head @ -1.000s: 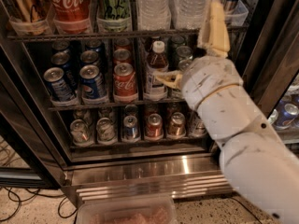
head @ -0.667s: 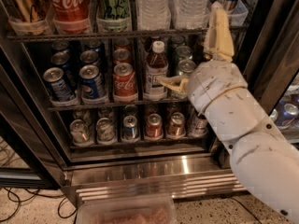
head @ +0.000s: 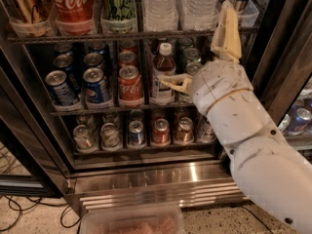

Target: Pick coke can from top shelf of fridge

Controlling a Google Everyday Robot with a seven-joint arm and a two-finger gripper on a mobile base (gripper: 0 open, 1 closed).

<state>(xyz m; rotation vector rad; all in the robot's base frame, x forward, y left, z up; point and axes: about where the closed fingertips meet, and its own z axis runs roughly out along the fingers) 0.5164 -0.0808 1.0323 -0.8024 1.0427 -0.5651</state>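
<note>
The coke can (head: pixel 73 5), red with white script, stands in a clear tray at the left of the top shelf (head: pixel 122 35) of the fridge (head: pixel 146 177). My gripper (head: pixel 195 43) is open in front of the fridge's right side, well to the right of the can and empty. One finger (head: pixel 227 30) points up over the shelf rail. The other finger (head: pixel 175 83) points left in front of the middle shelf's bottle (head: pixel 163 74).
A green-and-white can (head: pixel 118 6) and water bottles (head: pixel 161 6) stand right of the coke can, and a gold can (head: pixel 24 6) stands left of it. Pepsi cans (head: pixel 97 87) and a smaller red can (head: pixel 130 84) fill the middle shelf. A plastic bin (head: pixel 131 223) sits below.
My gripper and wrist have shifted slightly to the right; the cans and bottles have not moved.
</note>
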